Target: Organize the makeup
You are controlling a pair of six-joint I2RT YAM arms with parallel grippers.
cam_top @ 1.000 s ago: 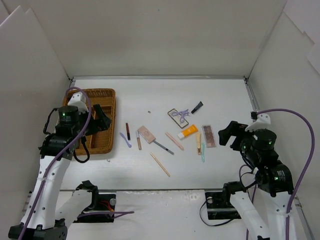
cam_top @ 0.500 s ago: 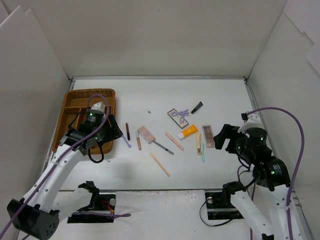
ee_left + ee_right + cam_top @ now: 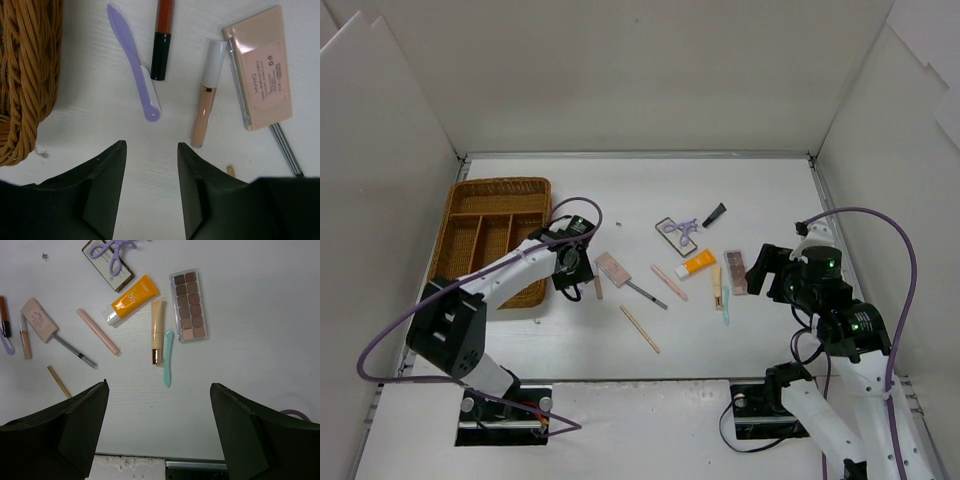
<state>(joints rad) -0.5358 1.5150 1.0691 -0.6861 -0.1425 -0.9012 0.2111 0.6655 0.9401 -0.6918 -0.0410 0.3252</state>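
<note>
The left jaws stand part open with nothing between the black fingers (image 3: 107,190), which hang over bare desk (image 3: 770,190). Just ahead of the gap lies a lilac spatula (image 3: 131,52), its rounded end nearest the jaws. Just beside it is a dark red pencil with a black cap (image 3: 159,55). A little to the right of the gap is a peach concealer tube with a white cap (image 3: 207,95), and beyond that the pink compact (image 3: 260,80), with a grey pencil (image 3: 285,150) running out from the compact's near corner. The tip of a wooden stick (image 3: 230,170) shows close by the right finger. Off to the left of these jaws sits the edge of the wicker tray (image 3: 25,75).

The right jaws are spread wide and hold nothing, with the fingers (image 3: 75,435) well above the desk. Straight ahead of the gap lies a teal spatula (image 3: 167,359), side by side with a beige tube (image 3: 157,330). Ahead and to the right is the brown eyeshadow palette (image 3: 188,306). Ahead and to the left lies the orange tube (image 3: 132,299), with a pink stick (image 3: 97,331) near it. Farther ahead, the purple curler (image 3: 116,250) rests across the black-edged mirror (image 3: 125,280). All the makeup lies on the desk, outside the tray.
</note>
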